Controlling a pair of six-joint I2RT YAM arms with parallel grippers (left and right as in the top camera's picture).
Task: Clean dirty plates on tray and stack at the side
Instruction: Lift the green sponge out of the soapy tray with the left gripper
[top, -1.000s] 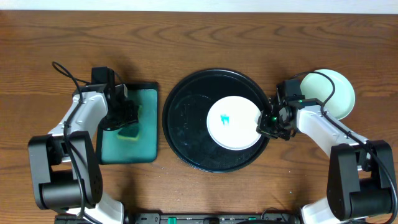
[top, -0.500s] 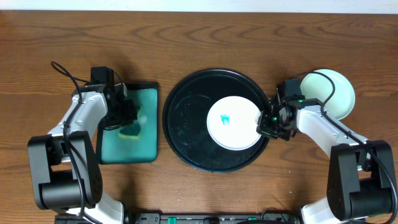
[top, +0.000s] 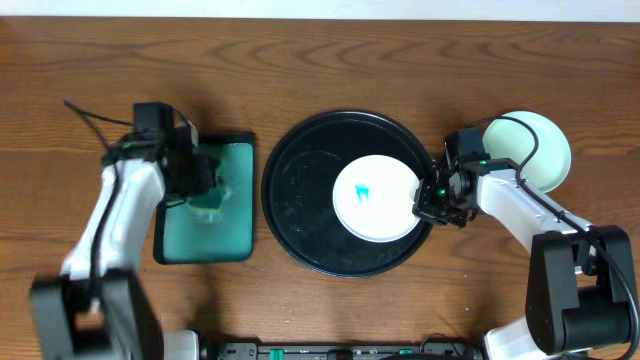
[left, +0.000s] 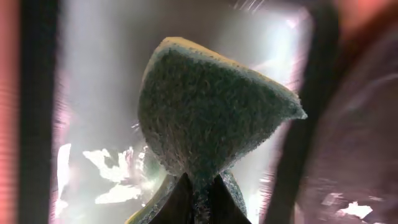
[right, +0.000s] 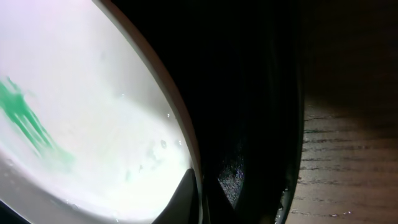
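Note:
A white plate (top: 385, 205) with a teal smear (top: 363, 191) lies in the right half of the round black tray (top: 300, 190). My right gripper (top: 436, 200) is shut on the plate's right rim; the right wrist view shows the rim (right: 186, 149) pinched between the fingers (right: 200, 196), over the tray (right: 255, 93). A pale mint green plate (top: 535, 150) sits on the table to the right of the tray; I cannot tell whether another lies under it. My left gripper (top: 200, 185) is shut on a green-and-yellow sponge (left: 211, 106) and holds it above the teal rectangular tray.
The teal rectangular tray (top: 235, 225) lies left of the black tray, with wet glints on it. Bare wooden table (top: 320, 70) runs along the back. The right arm's body reaches to the black tray in front of the mint plate.
My left gripper has lifted the sponge off the teal tray and the left arm has risen and swung slightly left. The right gripper and the white plate have not moved.

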